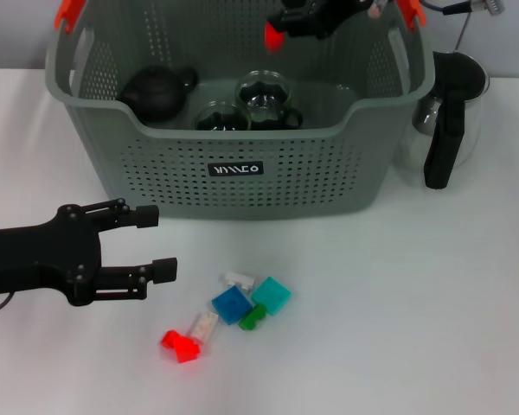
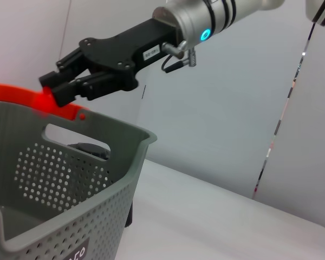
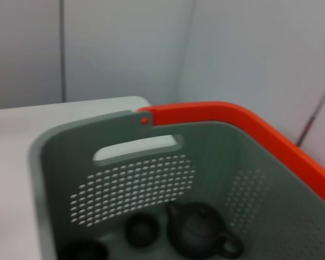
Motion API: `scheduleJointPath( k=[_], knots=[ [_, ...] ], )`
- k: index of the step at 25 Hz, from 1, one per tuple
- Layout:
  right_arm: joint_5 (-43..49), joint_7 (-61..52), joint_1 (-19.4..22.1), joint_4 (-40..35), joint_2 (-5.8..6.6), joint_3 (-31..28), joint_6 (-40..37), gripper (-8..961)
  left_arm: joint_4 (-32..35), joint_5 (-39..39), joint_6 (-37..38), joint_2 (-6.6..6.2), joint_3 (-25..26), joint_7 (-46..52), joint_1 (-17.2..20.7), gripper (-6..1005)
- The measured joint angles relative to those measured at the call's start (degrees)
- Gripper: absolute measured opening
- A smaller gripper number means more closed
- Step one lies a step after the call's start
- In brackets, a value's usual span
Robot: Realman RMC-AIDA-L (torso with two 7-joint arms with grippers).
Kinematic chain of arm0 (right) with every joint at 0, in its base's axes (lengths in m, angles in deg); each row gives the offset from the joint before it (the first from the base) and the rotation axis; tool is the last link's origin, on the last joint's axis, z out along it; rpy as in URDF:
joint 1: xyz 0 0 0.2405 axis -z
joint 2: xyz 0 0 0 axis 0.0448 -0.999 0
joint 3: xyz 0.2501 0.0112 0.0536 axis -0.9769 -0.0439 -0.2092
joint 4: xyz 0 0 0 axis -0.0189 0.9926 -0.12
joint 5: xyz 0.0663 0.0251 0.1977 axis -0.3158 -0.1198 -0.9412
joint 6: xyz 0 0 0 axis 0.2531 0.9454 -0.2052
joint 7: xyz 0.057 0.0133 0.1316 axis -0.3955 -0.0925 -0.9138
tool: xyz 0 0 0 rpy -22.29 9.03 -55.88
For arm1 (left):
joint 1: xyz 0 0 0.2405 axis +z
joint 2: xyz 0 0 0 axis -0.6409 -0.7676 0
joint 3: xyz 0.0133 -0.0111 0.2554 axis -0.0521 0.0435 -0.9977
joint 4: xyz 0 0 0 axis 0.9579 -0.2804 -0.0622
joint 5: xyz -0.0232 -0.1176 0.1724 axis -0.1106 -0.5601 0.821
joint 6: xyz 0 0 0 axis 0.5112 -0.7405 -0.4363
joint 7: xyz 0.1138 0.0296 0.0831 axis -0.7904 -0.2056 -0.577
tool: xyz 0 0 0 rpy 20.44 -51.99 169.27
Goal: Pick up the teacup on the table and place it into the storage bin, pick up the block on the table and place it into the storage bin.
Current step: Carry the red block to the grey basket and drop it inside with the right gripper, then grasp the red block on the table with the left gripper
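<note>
The right gripper [image 1: 277, 33] has just let go of a small red block [image 1: 273, 36] over the grey-green perforated plastic storage bin [image 1: 242, 164], at 12 o'clock. The left gripper [image 1: 156, 244], wide apart, hovers at 8 o'clock.

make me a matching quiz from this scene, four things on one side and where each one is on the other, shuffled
Things:
1. dark teapot
2. red block
3. teal block
4. glass pitcher

Places:
A. on the table in front of the storage bin
B. on the table beside the bin, on the robot's right
C. inside the bin, toward the robot's left
D. falling from the right gripper into the bin

Pairs: 1-C, 2-D, 3-A, 4-B
</note>
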Motion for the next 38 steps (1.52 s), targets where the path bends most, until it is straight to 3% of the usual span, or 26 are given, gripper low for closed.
scheduleJointPath(
  k=[7, 12, 17, 23, 29, 38],
  knots=[
    [3.2, -5.1, 0.4, 0.3, -0.56, 4.7, 4.4, 327, 0.0, 0.0, -0.3, -0.11, -0.2, 0.0, -0.1, 846],
    [5.8, -8.2, 0.4, -1.4, -1.53, 5.2, 4.4, 544, 0.0, 0.1, -0.4, -0.15, 0.0, -0.2, -0.2, 846],
    [5.5, -11.6, 2.4, -8.7, -1.81, 5.1, -4.1, 794, 0.0, 0.2, -0.5, -0.57, 0.0, -0.4, -0.2, 847],
    [0.1, -13.7, 7.5, -21.4, -1.23, 4.4, -19.9, 947, -0.1, 0.6, -0.6, -0.59, 0.0, -1.4, -0.2, 847],
    [-5.2, -11.5, 11.2, -25.9, -0.02, 4.6, -33.1, 947, -0.1, 0.7, -0.7, -0.56, 0.0, -1.5, -0.2, 846],
    [-4.5, -6.3, 12.6, -20.9, -0.68, 7.2, -39.6, 946, -0.1, 0.7, -0.7, -0.52, 0.0, -1.5, -0.2, 846]
  ],
)
